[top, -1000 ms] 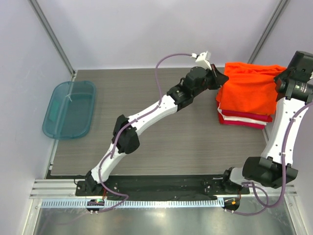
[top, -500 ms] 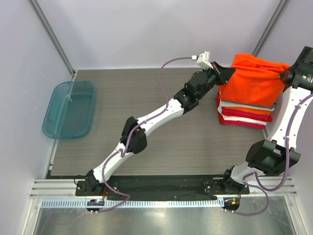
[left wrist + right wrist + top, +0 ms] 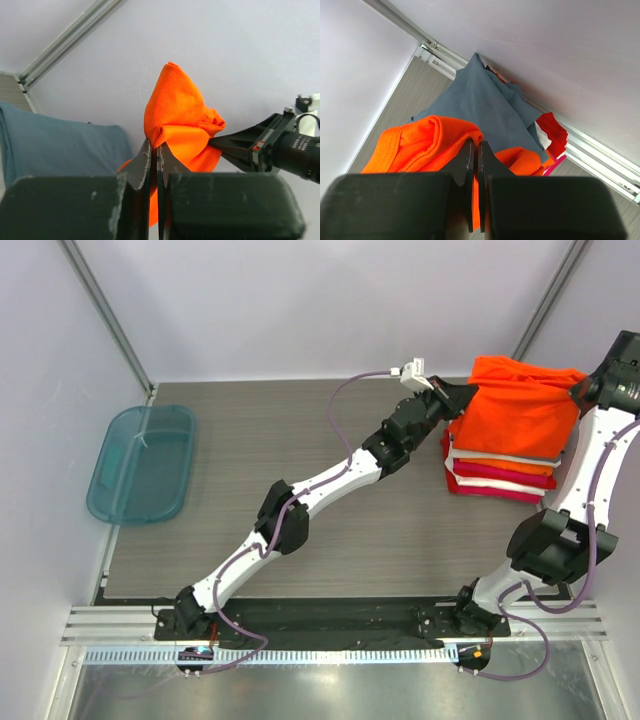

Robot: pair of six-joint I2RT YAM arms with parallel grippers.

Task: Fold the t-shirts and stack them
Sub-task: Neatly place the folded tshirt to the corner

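Note:
A bright orange t-shirt (image 3: 520, 400) hangs lifted over the stack of folded t-shirts (image 3: 500, 475) at the table's far right. My left gripper (image 3: 470, 392) is shut on its left corner, and the cloth (image 3: 180, 120) bunches up above the closed jaws (image 3: 155, 150). On the shirt's right corner my right gripper (image 3: 583, 388) is shut too, with orange mesh (image 3: 420, 140) pinched at the tips (image 3: 476, 147). Below lie a slate blue-grey shirt (image 3: 480, 107), then white and crimson layers (image 3: 552, 132).
A translucent teal tub (image 3: 141, 462) sits at the table's left edge. Grey walls and metal frame posts (image 3: 108, 320) close in the back and sides; the stack lies close to the right wall.
Both grippers have shifted slightly with the orange shirt, holding it off the stack so the folded layers beneath still show.

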